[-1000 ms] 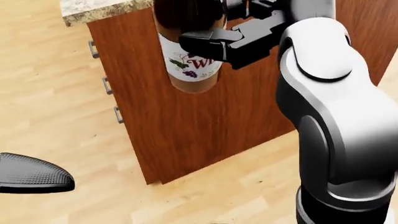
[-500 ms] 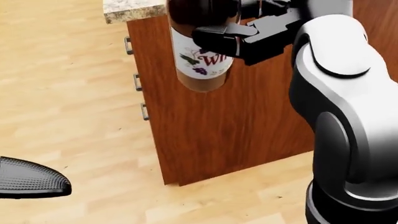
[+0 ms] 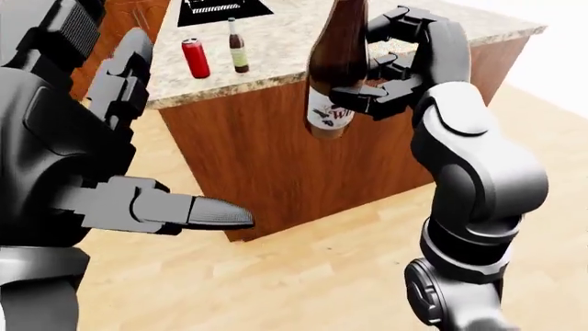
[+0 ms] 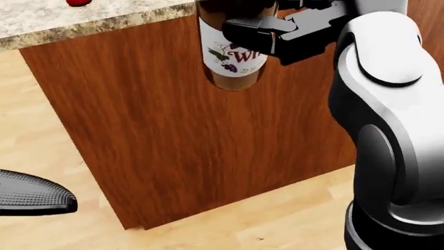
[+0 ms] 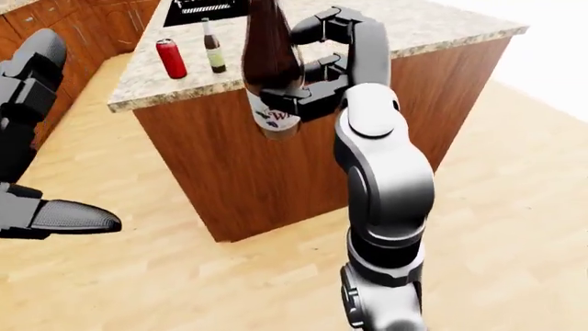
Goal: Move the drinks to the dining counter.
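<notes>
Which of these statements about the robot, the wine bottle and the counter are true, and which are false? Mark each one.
1. The right hand holds a wine bottle. True.
2. The wine bottle stands on the counter. False: it is held in the air, its base off the granite top.
3. A red can stands on the counter. True.
4. The left hand grips the small bottle. False: that bottle stands on the counter beside the can; the left hand holds nothing.
5. The floor is tiled white. False: it is light wood.

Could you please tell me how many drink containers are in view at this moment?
3. The wine bottle is held in the right hand in front of the counter; a red can and a small brown bottle stand side by side on the granite counter. Others could be out of frame.
</notes>
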You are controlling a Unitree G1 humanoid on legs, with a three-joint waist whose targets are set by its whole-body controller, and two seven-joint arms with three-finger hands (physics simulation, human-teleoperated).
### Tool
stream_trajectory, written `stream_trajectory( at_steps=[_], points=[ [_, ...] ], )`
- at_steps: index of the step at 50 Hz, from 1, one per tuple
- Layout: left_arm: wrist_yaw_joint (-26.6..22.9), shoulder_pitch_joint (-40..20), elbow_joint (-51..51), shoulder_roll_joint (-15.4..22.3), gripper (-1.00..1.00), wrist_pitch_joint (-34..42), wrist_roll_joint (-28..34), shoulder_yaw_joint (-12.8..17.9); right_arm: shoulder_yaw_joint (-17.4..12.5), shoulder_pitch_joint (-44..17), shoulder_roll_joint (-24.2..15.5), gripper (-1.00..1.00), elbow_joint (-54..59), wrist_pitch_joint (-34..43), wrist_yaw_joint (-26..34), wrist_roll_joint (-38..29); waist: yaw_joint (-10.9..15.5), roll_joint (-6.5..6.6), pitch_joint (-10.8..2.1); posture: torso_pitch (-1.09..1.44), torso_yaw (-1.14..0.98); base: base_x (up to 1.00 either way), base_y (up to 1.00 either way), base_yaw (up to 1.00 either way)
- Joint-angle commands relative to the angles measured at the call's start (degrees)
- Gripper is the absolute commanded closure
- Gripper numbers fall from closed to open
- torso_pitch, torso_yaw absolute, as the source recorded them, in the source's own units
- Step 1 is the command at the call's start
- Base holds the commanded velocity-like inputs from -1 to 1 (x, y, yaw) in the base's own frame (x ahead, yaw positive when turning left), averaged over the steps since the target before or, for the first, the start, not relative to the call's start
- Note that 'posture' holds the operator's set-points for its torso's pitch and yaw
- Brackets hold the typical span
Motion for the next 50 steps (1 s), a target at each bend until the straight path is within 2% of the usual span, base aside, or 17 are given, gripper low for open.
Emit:
stream_trajectory(
  at_steps=[1,4,7,9,11,13,16,19,22,24,25,26,27,31,34,35,50],
  points=[
    [-0.17,-0.50,0.15,0.35,-1.00,-0.62,0.77,0.50,-0.18,-2.05,-0.25,1.00,-2.60,-3.98,0.56,0.69,0.09,0.93,-0.88,0.00,0.00,0.75,-0.73,0.00],
    [-0.29,-0.46,0.20,0.41,-1.00,-0.60,0.70,0.68,-0.26,-2.19,-0.24,1.00,-2.42,-4.09,0.65,0.66,0.02,1.12,-3.91,0.00,0.00,0.75,-0.73,0.00],
    [-0.27,-0.42,0.11,0.55,-1.00,-0.67,0.54,0.82,-0.56,-2.16,-0.19,1.00,-2.43,-4.21,0.69,0.79,1.37,0.96,-3.50,0.00,0.00,0.75,-0.74,0.00],
    [-0.18,-0.56,0.22,0.71,-1.00,-0.77,0.39,0.75,-0.61,-2.45,-0.26,1.00,-2.70,-3.72,0.64,0.89,1.91,-0.81,-2.97,0.00,0.00,0.74,-0.73,0.00],
    [-0.09,-0.62,0.24,0.92,-1.00,-0.87,0.11,0.88,-0.66,-2.65,-0.29,1.00,-2.90,-3.42,0.56,0.96,0.74,-6.15,-4.68,0.00,0.00,0.74,-0.73,0.00],
    [-0.14,-0.52,0.30,1.08,-1.00,-1.00,0.02,1.08,-0.60,-2.69,-0.28,1.00,-3.02,-3.33,0.47,1.01,-0.26,-4.70,-2.03,0.00,0.00,0.70,-0.73,0.00],
    [-0.33,-0.28,0.24,1.12,-1.00,-1.12,0.23,1.12,-0.05,-2.46,-0.33,1.00,-2.96,-3.73,0.44,0.77,-1.41,-3.80,-2.93,0.00,0.00,0.56,-0.45,0.00],
    [-0.47,0.04,0.21,1.15,-1.00,-1.20,0.34,1.34,0.72,-2.06,-0.34,1.00,-3.20,-3.96,1.00,0.21,0.54,-5.69,-2.57,0.00,0.00,0.20,0.04,0.24],
    [-0.59,0.47,0.19,1.38,-1.00,-1.40,0.16,1.87,0.62,-2.38,-0.10,1.00,-3.52,-3.37,1.41,-0.09,2.17,-3.80,-1.36,0.00,0.00,0.18,0.00,1.00],
    [-0.58,0.52,0.13,1.36,-1.00,-1.51,0.33,1.70,0.58,-2.37,0.04,1.00,-3.57,-3.34,1.59,-0.21,3.96,-0.38,-1.00,0.00,0.00,0.17,0.00,1.00],
    [-0.57,0.64,0.00,1.27,-1.00,-1.52,0.43,1.64,0.61,-2.33,0.09,1.00,-3.65,-3.28,1.68,-0.28,5.19,5.06,-1.64,0.00,0.00,0.18,0.00,1.00],
    [-0.53,0.71,-0.04,1.25,-1.00,-1.55,0.40,1.69,0.62,-2.32,0.16,1.00,-3.58,-3.42,1.82,-0.33,2.51,2.90,-2.33,0.00,0.00,0.18,0.00,1.00],
    [-0.51,0.78,-0.07,1.29,-1.00,-1.56,0.36,1.75,0.67,-2.33,0.26,1.00,-3.52,-3.54,2.01,-0.35,2.31,2.55,-3.25,0.00,0.00,0.18,0.00,1.00],
    [-0.71,1.19,-0.19,1.30,-1.00,-1.69,0.45,2.04,0.81,-2.70,0.45,1.00,-3.99,-2.89,2.39,-0.58,2.35,-0.38,-2.72,0.00,0.00,0.18,0.00,1.00],
    [-0.89,1.34,-0.14,1.30,-1.00,-1.76,0.57,2.19,0.84,-3.03,0.46,1.00,-4.10,-2.61,2.70,-0.77,-0.73,-7.62,-3.89,0.00,0.00,0.18,0.00,1.00],
    [-0.93,1.41,-0.16,1.31,-1.00,-1.79,0.57,2.28,0.89,-3.15,0.52,1.00,-4.13,-2.53,2.77,-0.82,-0.20,-5.28,-2.98,0.00,0.00,0.17,0.00,1.00],
    [0.14,1.54,0.06,4.65,-1.00,-4.09,-2.48,3.56,0.58,-5.93,0.37,1.00,-4.69,0.04,3.51,-1.32,0.88,-2.41,-2.98,0.00,0.00,0.18,0.00,1.00]
  ],
)
